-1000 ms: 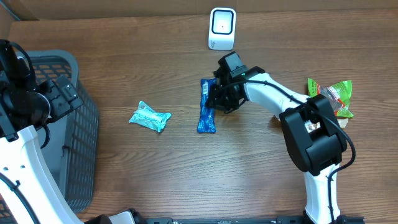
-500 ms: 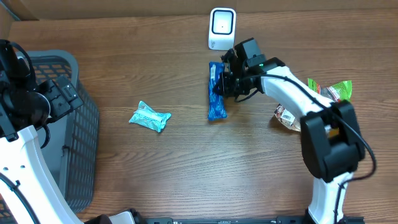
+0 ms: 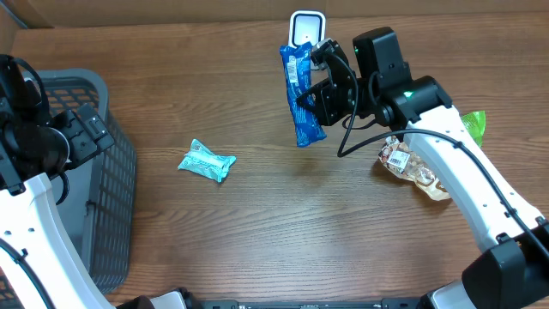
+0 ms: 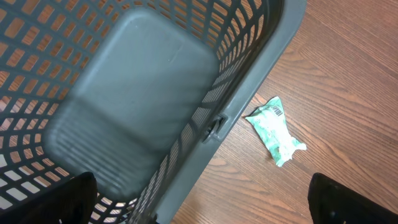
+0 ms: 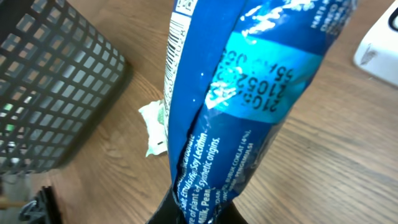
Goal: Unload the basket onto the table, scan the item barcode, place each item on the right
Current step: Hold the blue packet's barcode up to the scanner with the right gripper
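A long blue snack packet [image 3: 300,94] hangs lifted off the table, its top end just in front of the white scanner [image 3: 306,26] at the back edge. My right gripper [image 3: 324,101] is shut on the packet's lower half. In the right wrist view the blue packet [image 5: 242,106] fills the middle, pinched at its bottom by my right gripper [image 5: 205,213]. A barcode [image 5: 177,56] runs along its left edge, and the scanner [image 5: 380,40] shows at the upper right. My left gripper [image 4: 205,211] is open and holds nothing, hovering over the basket's rim.
A grey mesh basket [image 3: 94,94] stands at the left, also seen in the left wrist view as the basket [image 4: 261,68]. A pale green packet [image 3: 207,161] lies mid-table. At the right lie a clear wrapped item with a label [image 3: 412,167] and a green bag [image 3: 472,124].
My right arm has lifted the blue packet off the table and carried it back toward the scanner, its jaws tightening on it. The left arm has not moved.
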